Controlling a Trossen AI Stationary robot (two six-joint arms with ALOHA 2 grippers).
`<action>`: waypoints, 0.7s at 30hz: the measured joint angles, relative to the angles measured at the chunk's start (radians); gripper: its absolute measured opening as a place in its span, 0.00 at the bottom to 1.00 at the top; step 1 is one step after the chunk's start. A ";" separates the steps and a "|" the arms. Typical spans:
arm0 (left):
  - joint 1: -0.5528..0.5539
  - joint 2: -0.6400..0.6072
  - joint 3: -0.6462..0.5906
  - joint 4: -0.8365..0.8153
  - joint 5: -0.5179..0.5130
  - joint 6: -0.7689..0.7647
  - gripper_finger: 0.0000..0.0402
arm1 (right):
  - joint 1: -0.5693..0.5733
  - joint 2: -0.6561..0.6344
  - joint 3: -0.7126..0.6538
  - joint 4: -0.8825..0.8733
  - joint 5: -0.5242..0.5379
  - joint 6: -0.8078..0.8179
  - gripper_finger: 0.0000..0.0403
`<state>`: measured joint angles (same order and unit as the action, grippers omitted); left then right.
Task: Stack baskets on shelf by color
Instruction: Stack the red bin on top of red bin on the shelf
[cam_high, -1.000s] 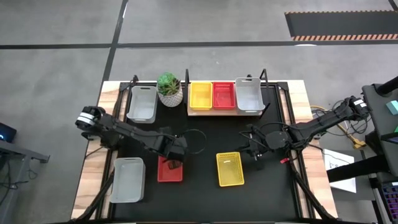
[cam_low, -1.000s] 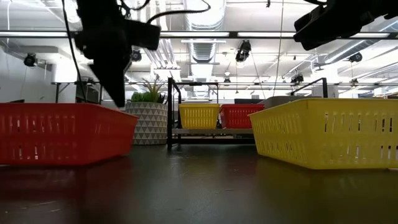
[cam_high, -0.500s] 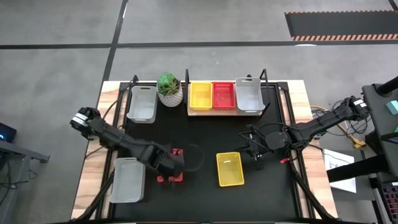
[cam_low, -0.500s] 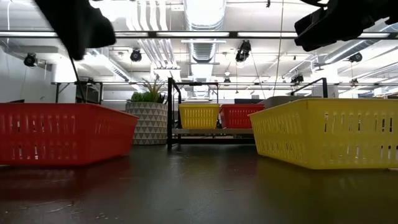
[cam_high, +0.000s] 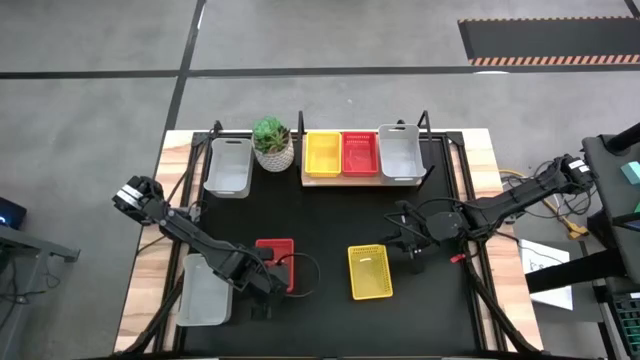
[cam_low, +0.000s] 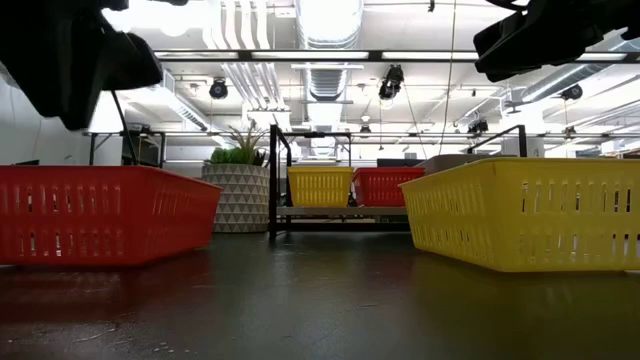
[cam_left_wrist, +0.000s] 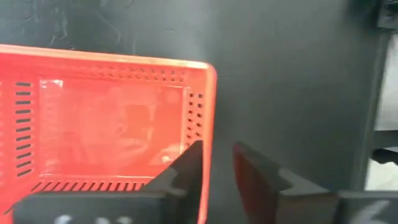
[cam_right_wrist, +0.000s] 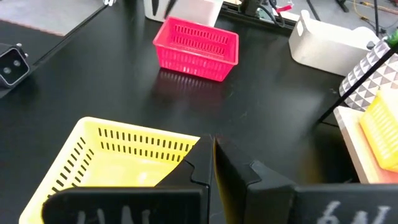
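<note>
Beside the small red perforated plastic basket (cam_high: 274, 263) on the black table (cam_high: 330, 215) — left hand (cam_high: 262, 303), fingers slightly parted, empty; farther off beside the yellow perforated basket (cam_high: 369, 271) — right hand (cam_high: 414, 262), shut, empty.

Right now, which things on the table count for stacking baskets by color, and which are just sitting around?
For the job:
- shelf with yellow, red and grey baskets
- loose red basket
- loose yellow basket
- two loose grey baskets

Just sitting there:
- plant pot

Red basket (cam_high: 275, 262) and yellow basket (cam_high: 369, 271) upright, seemingly empty, apart from shelf (cam_high: 361, 179).
</note>
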<state>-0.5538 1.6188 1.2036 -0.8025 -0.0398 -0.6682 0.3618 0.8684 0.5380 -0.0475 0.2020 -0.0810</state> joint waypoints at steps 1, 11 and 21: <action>0.001 0.000 -0.006 0.000 -0.001 0.001 0.22 | 0.000 0.000 0.000 0.000 0.000 -0.001 0.02; 0.002 0.000 -0.093 0.115 -0.003 0.003 0.45 | 0.000 0.000 0.000 0.000 0.000 0.002 0.02; 0.002 0.000 -0.185 0.211 -0.003 0.003 0.44 | 0.000 0.000 0.000 0.000 0.000 -0.008 0.02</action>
<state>-0.5522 1.6188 1.0183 -0.5919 -0.0425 -0.6647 0.3622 0.8680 0.5380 -0.0479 0.2020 -0.0890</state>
